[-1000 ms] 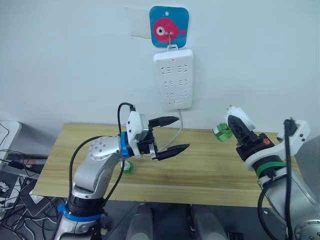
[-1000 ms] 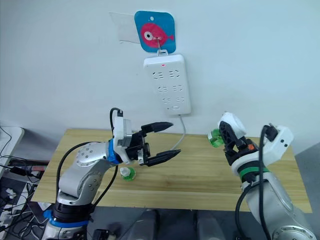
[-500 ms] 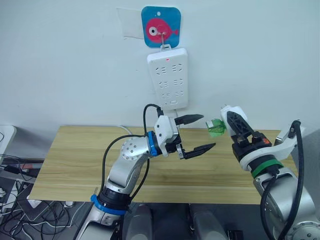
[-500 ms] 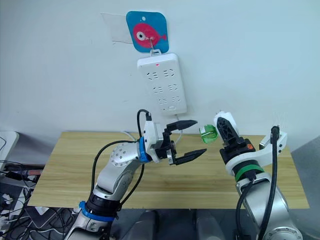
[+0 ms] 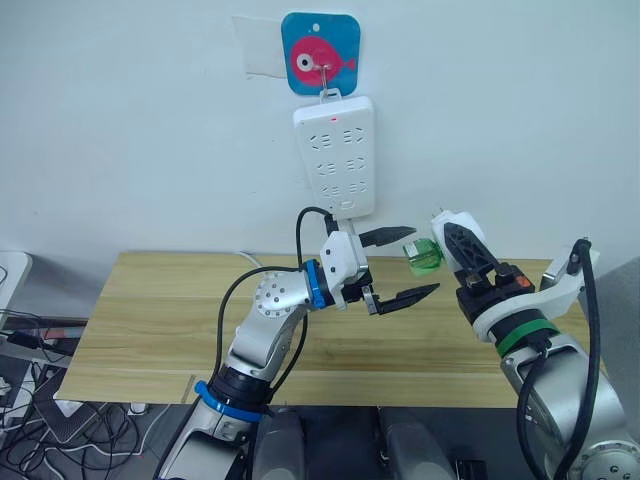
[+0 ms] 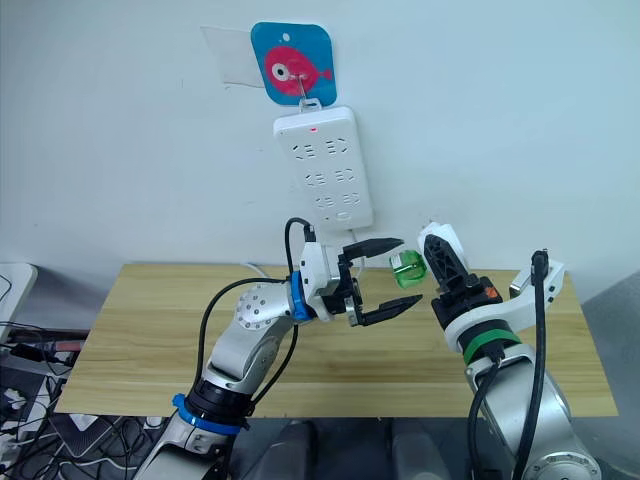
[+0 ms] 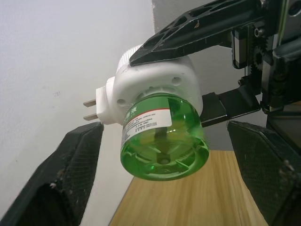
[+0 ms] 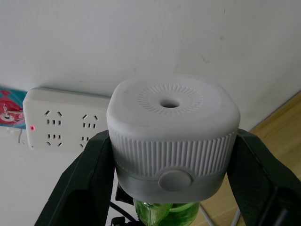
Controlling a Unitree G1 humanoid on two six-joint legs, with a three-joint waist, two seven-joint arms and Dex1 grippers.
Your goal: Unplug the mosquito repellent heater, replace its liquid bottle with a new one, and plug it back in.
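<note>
Judging from how things lay, we took the unplugging as done: the mosquito repellent heater (image 5: 440,226) was off the power strip (image 5: 335,156) and held in the air, below and to the strip's right, pinched by the right gripper (image 5: 447,243). A green liquid bottle (image 5: 423,256) was still screwed into it, so the swap and the re-plugging looked to be left; we could not tell whether that bottle was the old one or the new.

The left gripper (image 5: 398,267) hung just beside the bottle, its two fingers spread wide, one above and one below, touching nothing, which we read as a reach to take or unscrew the bottle.

The eye views gave us the layout: both arms raised over the desk (image 5: 160,300), below the strip hanging on the wall. The left wrist view added what they could not: the bottle's round base, its printed label, and the heater's two metal prongs (image 7: 91,109) sticking out bare towards the wall. The right wrist view showed the heater's top with its small round opening (image 8: 169,100) and the strip's lit red lamp (image 8: 32,127).
</note>
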